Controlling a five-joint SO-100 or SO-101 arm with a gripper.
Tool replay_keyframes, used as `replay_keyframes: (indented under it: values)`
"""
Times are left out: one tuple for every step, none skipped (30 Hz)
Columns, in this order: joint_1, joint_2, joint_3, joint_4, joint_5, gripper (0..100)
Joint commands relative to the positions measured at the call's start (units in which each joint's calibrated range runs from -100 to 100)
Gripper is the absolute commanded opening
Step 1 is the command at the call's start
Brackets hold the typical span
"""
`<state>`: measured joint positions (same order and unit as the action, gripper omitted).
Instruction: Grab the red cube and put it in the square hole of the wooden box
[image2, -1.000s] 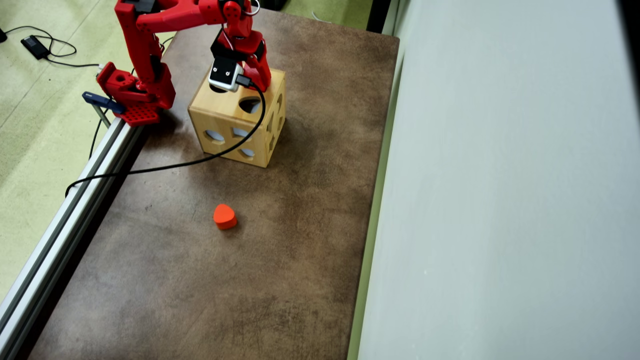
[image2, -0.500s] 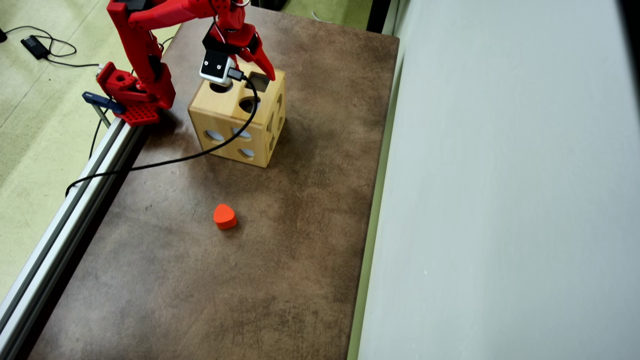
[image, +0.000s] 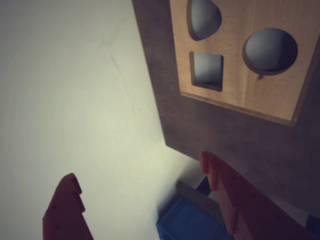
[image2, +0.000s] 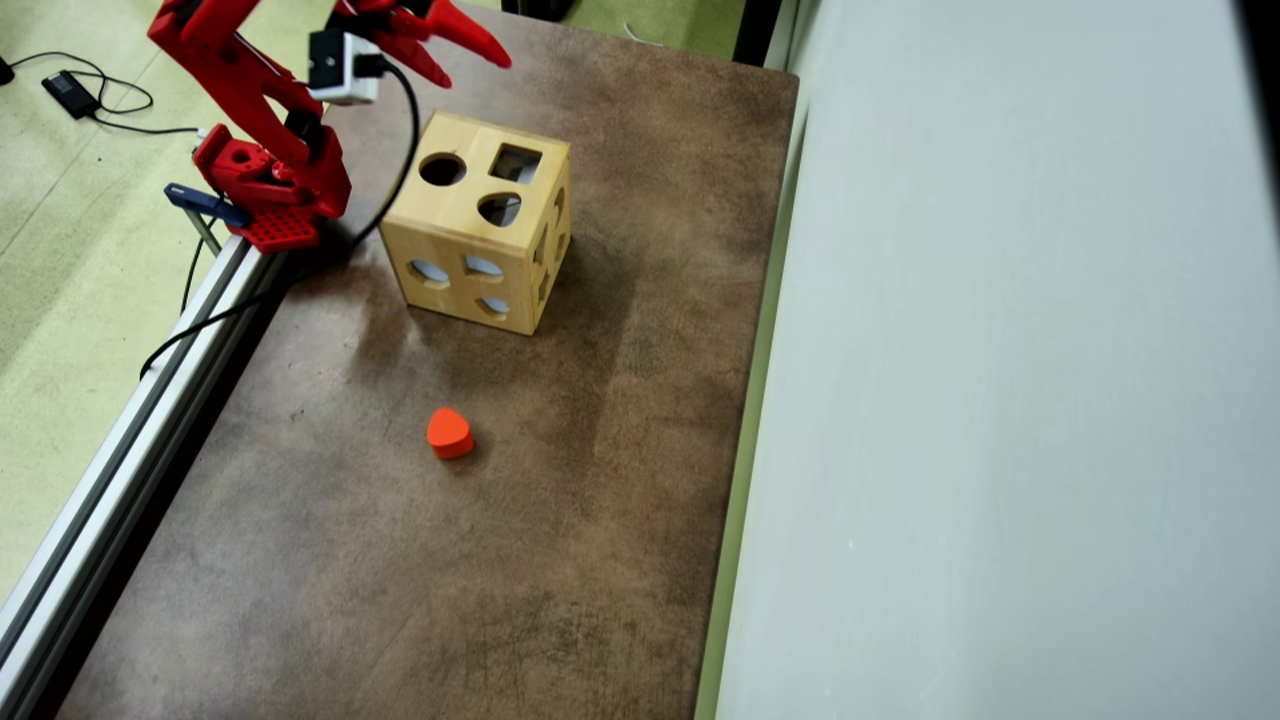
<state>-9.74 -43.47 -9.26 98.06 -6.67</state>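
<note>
In the overhead view the wooden box (image2: 478, 235) stands toward the back of the table (image2: 560, 520) — the square hole (image2: 516, 163) on top, far right; the heart-like block (image2: 449, 433) lies nearer.

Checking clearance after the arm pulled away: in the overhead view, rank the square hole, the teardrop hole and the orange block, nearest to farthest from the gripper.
From the gripper, open at top:
1. square hole, on the box's top face, far corner.
2. teardrop hole, same face, nearer the front edge.
3. orange block, alone on the table, mid-frame.
</note>
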Motion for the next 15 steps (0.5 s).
replay_keyframes:
  values:
    - [0.2, -7.1, -0.2, -0.1, 0.0, 37]
    - [0.2, -8.7, -0.2, -0.1, 0.0, 37]
    - [0.3, -10.5, -0.2, -0.1, 0.0, 37]
    - [0.3, -12.4, -0.2, -0.1, 0.0, 37]
    - [0.3, -14.2, -0.1, -0.1, 0.0, 37]
    - [0.3, -16.2, -0.1, -0.1, 0.0, 37]
    - [0.3, -18.1, -0.1, -0.1, 0.0, 37]
    - [0.3, -20.2, -0.1, -0.1, 0.0, 37]
    - [0.3, -22.2, 0.0, -0.1, 0.0, 37]
    - [0.3, -24.1, 0.4, -0.1, 0.0, 37]
    - [0.3, -26.0, 1.4, -0.1, 0.0, 37]
    - [0.3, -28.2, 2.8, -0.1, 0.0, 37]
    - [0.3, -30.4, 4.6, -0.1, 0.1, 37]
    - [0.3, -32.8, 6.7, -0.1, 0.3, 37]
    - [0.3, -35.5, 8.7, -0.3, 0.4, 37]
